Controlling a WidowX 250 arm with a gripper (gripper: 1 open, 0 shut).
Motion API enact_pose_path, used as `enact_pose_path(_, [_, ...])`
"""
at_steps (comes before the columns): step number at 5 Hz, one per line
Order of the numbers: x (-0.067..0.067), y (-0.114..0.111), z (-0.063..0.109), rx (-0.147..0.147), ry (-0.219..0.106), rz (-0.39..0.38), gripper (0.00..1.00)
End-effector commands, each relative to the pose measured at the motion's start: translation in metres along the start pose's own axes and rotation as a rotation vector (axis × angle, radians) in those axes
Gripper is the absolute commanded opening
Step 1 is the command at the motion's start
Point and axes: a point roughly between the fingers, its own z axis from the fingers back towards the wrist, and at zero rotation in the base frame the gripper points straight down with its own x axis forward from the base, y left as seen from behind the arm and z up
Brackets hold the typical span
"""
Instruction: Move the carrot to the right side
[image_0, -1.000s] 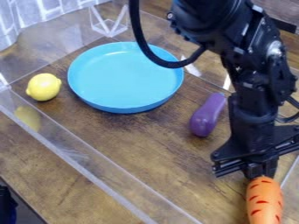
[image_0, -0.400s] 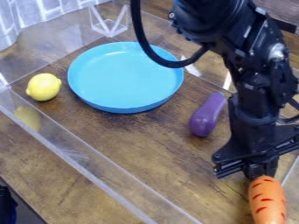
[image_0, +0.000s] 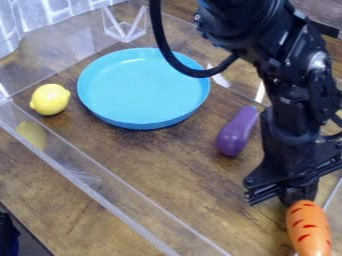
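Observation:
The orange carrot (image_0: 309, 230) with dark groove marks is at the bottom right of the wooden table, its tapered end pointing toward the frame's lower edge. My black gripper (image_0: 297, 198) comes straight down onto the carrot's upper end and is shut on it. The fingers hide the carrot's top. The arm (image_0: 274, 60) rises from there up and slightly to the left.
A purple toy eggplant (image_0: 238, 131) lies just left of the arm. A round blue plate (image_0: 100, 110) sits in the middle left, with a yellow lemon-like toy (image_0: 50, 99) beside it. Clear plastic walls (image_0: 80, 160) border the table at the left and front.
The carrot and my gripper have shifted slightly to the right and down. Nothing else has moved.

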Motion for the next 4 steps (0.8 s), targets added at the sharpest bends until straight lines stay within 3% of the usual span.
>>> enact_pose_path(1, [-0.0169,0.0037,-0.0037,0.021,0.004,-0.007,0.00])
enact_pose_path(4, [-0.0268,0.0029,-0.0031,0.033,-0.004,0.023,0.00])
